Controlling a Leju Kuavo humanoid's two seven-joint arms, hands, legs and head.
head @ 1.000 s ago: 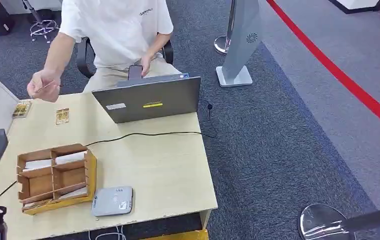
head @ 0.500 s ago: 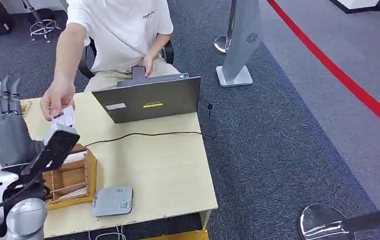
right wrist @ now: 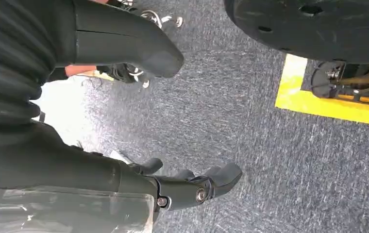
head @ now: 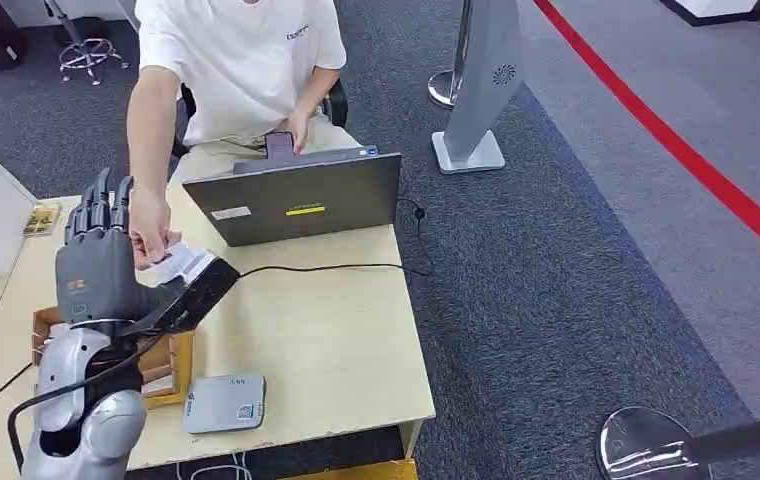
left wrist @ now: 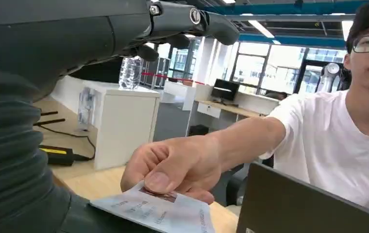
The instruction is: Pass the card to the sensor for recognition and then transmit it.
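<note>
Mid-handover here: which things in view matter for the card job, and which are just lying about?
Belongs to the job:
card, held by the person's hand
left robot hand, raised beside the card
card reader at the table's near edge

Lying about:
laptop
wooden card organizer
black cable

No text legible. Card [left wrist: 158, 213] by my left hand [head: 106, 262]: print blurred. Laptop [head: 296, 205] stickers, shirt [head: 246, 50] logo, reader [head: 226, 402] marks too small.
</note>
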